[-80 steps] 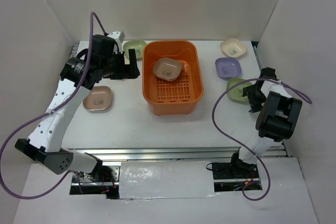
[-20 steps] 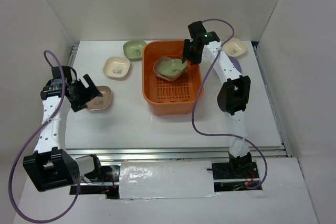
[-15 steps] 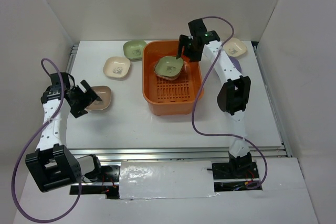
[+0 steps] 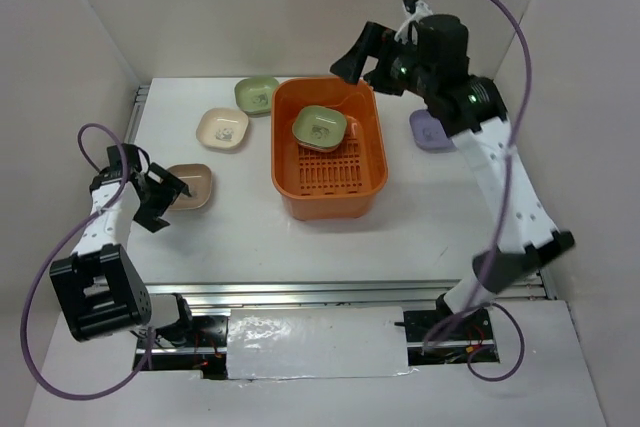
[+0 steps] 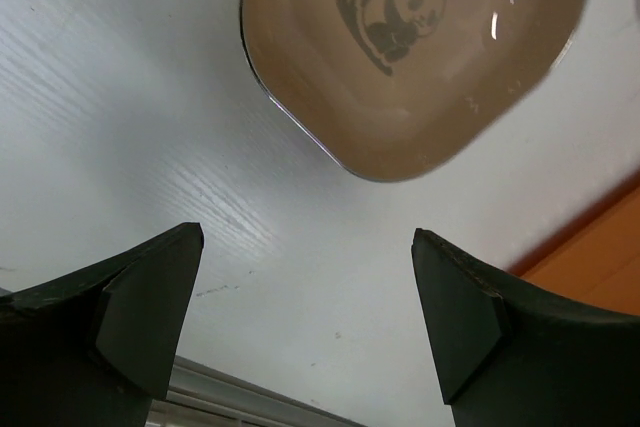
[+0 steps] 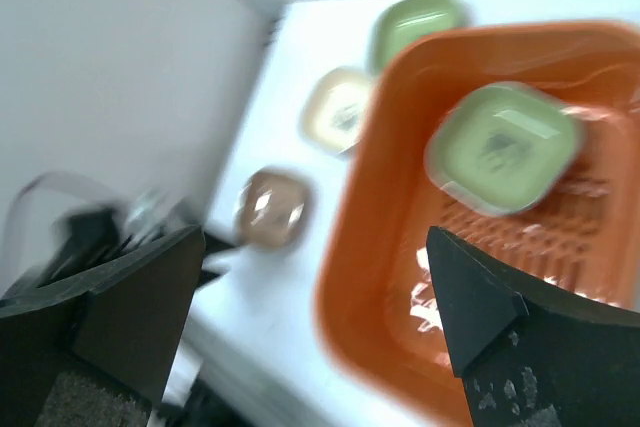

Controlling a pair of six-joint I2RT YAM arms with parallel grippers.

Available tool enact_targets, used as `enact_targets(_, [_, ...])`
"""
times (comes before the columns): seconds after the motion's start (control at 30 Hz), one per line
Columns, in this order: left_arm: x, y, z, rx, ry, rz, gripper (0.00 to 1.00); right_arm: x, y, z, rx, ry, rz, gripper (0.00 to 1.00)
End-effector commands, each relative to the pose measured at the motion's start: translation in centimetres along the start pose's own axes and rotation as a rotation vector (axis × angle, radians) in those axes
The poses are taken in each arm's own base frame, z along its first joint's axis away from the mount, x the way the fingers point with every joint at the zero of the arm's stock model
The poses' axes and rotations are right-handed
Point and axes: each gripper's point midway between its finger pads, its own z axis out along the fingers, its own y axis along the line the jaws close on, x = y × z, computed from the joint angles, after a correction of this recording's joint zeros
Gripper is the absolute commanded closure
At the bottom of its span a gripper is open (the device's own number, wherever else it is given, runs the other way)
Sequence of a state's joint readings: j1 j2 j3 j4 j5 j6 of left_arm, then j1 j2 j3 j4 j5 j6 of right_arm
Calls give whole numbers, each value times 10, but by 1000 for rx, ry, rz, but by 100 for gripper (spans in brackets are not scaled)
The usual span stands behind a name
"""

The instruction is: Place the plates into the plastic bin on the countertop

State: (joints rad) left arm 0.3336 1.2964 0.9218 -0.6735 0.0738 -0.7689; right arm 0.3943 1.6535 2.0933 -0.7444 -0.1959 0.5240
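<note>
A large orange rectangular plastic bin [image 4: 330, 172] with a slotted bottom sits mid-desk on the flat white matte desk [image 4: 250, 237]. In its far half lies one pastel green rounded-square plate [image 4: 320, 127], flat and face up.

The right pincer [image 4: 366, 64] hangs in the air above the bin's far right corner. Its jaws are spread wide and nothing is between them. The right wrist view is blurred, but it looks down between the two dark fingers [image 6: 130, 297] onto the bin and the green plate inside it.

Three more plates lie on the desk left of the bin, all apart from one another. A second pastel green plate [image 4: 257, 94] is just beside the bin's far left corner. A cream plate [image 4: 222, 129] lies nearer and further left, and a brown plate [image 4: 190, 187] is nearest the left arm.

The left pincer [image 4: 168, 201] sits low at the brown plate's left side, released and wide, gripping nothing. In the left wrist view its fingertips [image 5: 140, 297] stand over bare desk just short of that plate, which shows a small panda print at its centre, and a strip of the bin's orange wall shows at the right edge.

Right of the bin, a pastel purple plate [image 4: 428, 135] lies on the desk, its right edge covered by the right arm's black wrist. Purple cables [image 4: 60, 247] loop from both arms. A metal rail [image 4: 340, 293] runs along the desk's near edge, and white walls [image 4: 300, 7] close in the left, back and right.
</note>
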Motion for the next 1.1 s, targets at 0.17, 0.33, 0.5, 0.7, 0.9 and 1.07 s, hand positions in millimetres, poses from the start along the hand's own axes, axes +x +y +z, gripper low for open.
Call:
enact_targets(0.17, [-25,-4,43,-31,-72,-244,8,63,66,-75,-260,51,10,0])
enact_targets(0.33, [-12,9,82,-138,-9,-322,24,72,66,-101,-241,79,-17,0])
enact_targets(0.5, [12,28,101,-229,53,-370,51,55,59,-124,-209,26,-25,0])
enact_targets(0.7, [-6,48,32,-320,-96,-473,100,39,39,-135,-161,-21,-4,0])
enact_targets(0.9, [-66,-16,-103,68,-501,-350,100,24,9,-137,-89,-58,47,0])
enact_targets(1.07, [-80,-187,-141,444,-387,117,100,16,-41,-121,29,-53,115,0])
